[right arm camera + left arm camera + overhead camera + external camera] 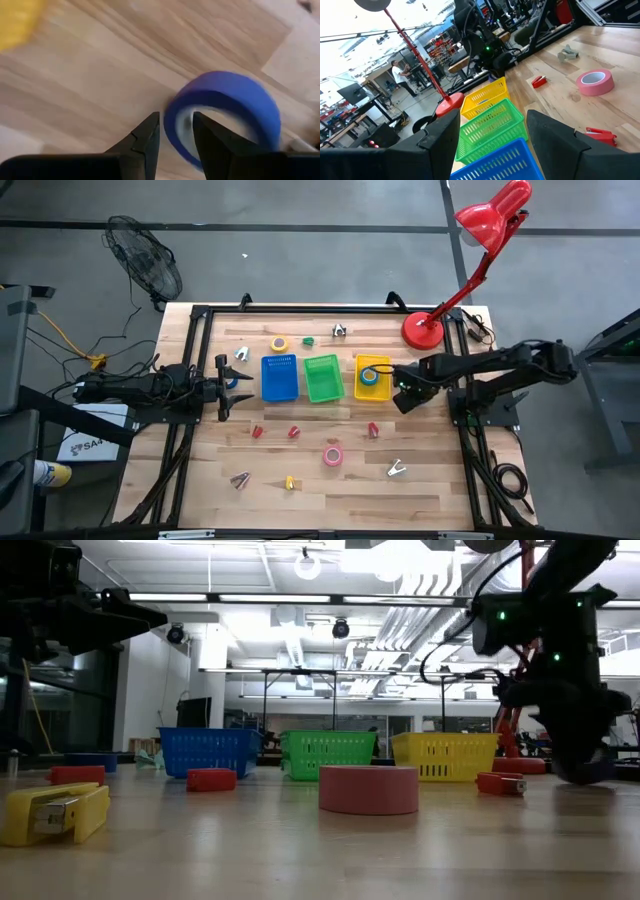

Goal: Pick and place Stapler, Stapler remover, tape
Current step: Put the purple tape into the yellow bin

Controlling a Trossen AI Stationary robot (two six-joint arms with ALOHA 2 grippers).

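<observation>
My right gripper (403,395) hangs low over the table just right of the yellow bin (372,378) and is part open around the wall of a blue tape roll (225,107); the high view hides that roll under the gripper. Another blue roll (369,376) lies inside the yellow bin. My left gripper (222,388) waits open at the table's left edge, left of the blue bin (280,378), with a blue roll (233,382) beside it. A pink tape roll (332,455), a yellow roll (279,344), red staplers (294,432) and silver staple removers (397,469) lie flat on the wood. My right gripper straddles the blue roll's wall (174,125), not yet pinching it, at the rim nearest the wrist. One finger (210,137) stands inside the ring's hole and the other finger (147,137) outside it. The rest of the ring reaches out past the fingertips; whether it rests on the table I cannot tell.
The blue, green (322,378) and yellow bins stand in a row mid-table. A red desk lamp's base (424,330) sits at the far right corner, close behind my right arm. A yellow stapler (290,482) and more removers lie near the front edge.
</observation>
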